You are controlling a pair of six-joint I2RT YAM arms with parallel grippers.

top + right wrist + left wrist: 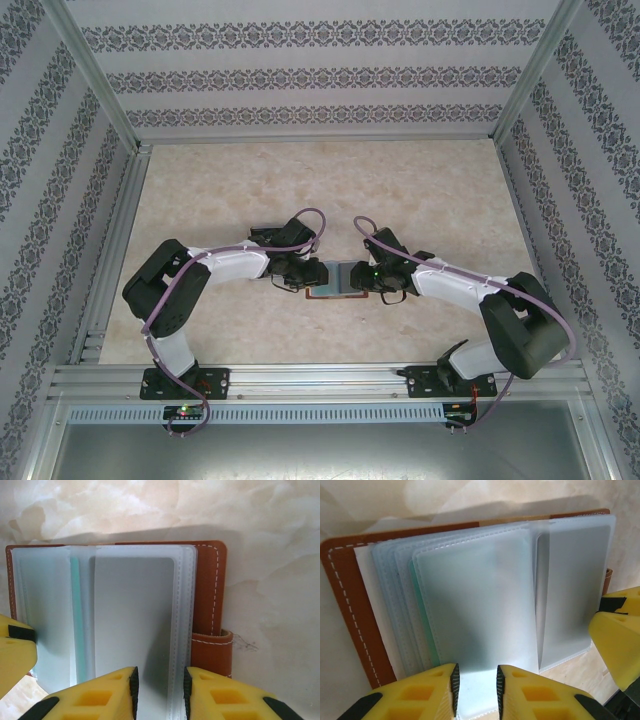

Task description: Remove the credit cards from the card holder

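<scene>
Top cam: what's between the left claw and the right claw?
The open card holder, lying flat with its frosted sleeves up. The left claw sits at one edge, the right claw at the other; the top external view shows it.

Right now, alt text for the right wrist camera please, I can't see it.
An open brown card holder lies flat on a marbled table, a pale card showing through its frosted sleeves. The right gripper holds its yellow fingertips slightly apart over the sleeves' lower edge.

card holder point(350, 610) spread open | frosted sleeves point(480, 605) fanned | left hand point(477, 692) parted, straddling nearest sleeve edge
</scene>
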